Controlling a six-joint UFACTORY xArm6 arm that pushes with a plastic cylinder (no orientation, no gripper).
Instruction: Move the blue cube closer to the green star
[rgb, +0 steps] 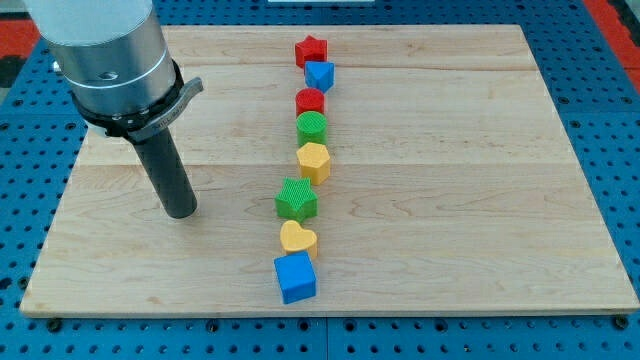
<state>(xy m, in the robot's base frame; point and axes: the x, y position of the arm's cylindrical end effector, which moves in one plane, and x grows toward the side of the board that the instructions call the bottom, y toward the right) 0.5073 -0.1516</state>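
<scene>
Off to the view's right of my tip, and a little nearer the view's bottom, sits the blue cube — the lowest piece in a column of blocks running up the middle of the wooden tabletop. My tip rests on the wood well apart from that cube, touching no block. The arm carries no claw, only the dark rod, so nothing is clenched or grasped. Just above the blue cube, touching or nearly so, lies a yellow heart, and directly above that stands the green star, level with my tip and clearly to its right. So the blue cube and the green star are near each other, with only the yellow heart between them. Farther up the column from my tip come a yellow block whose shape reads as roughly hexagonal, a green round block, a red round block, a second blue block whose shape I cannot make out, and a red star at the top — all up and to the right of my tip.
</scene>
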